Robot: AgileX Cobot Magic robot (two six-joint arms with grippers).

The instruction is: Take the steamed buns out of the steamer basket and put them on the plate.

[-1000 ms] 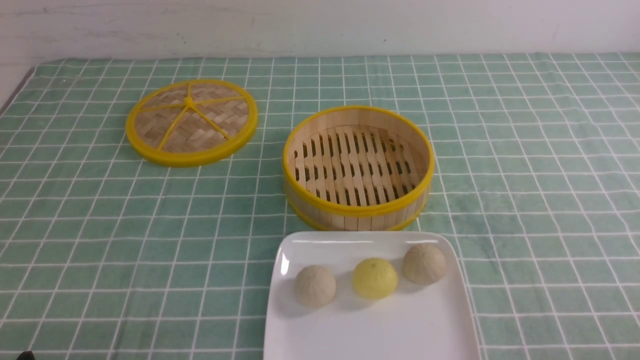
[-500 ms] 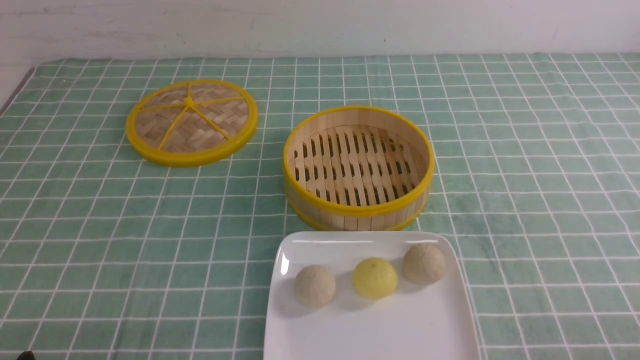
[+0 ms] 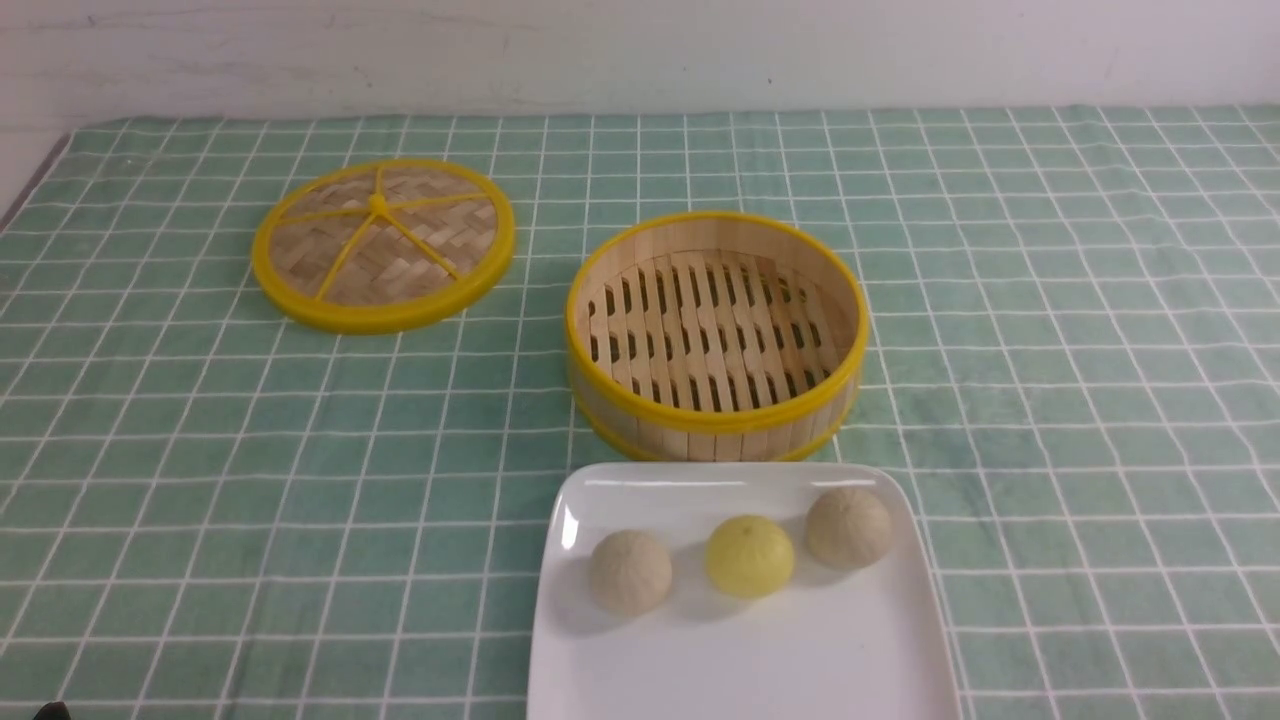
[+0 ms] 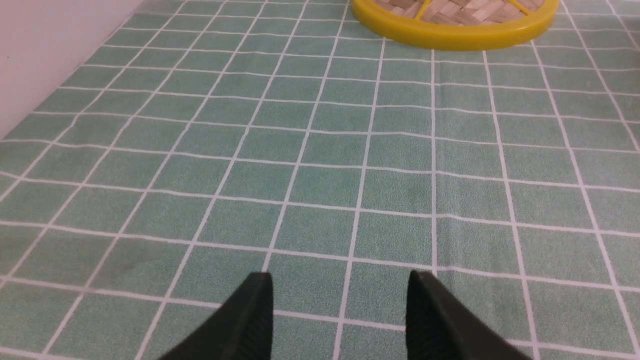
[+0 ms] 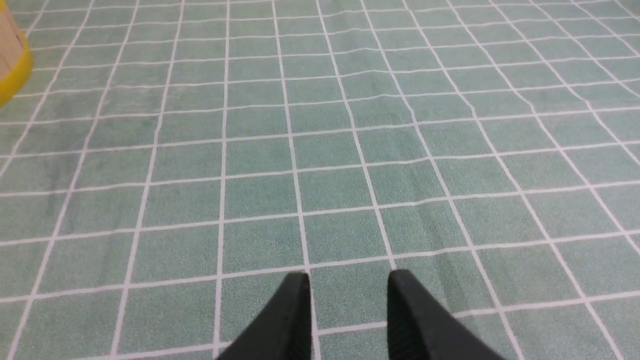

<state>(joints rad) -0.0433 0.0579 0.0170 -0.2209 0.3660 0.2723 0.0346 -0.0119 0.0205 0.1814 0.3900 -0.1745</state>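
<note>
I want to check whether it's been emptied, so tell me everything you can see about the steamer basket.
The steamer basket is round, with upright pale bamboo slat walls, yellow top and bottom rims and a slatted floor. It stands upright and open on the green checked cloth, just behind the plate, with nothing inside.

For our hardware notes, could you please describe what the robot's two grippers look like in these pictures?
Only fingertips show. The left gripper has two matte black, wedge-shaped fingers with fine ribbing on their inner faces. The right gripper has the same black tapered, ribbed fingers. No cables, markings or arm links are visible.
</note>
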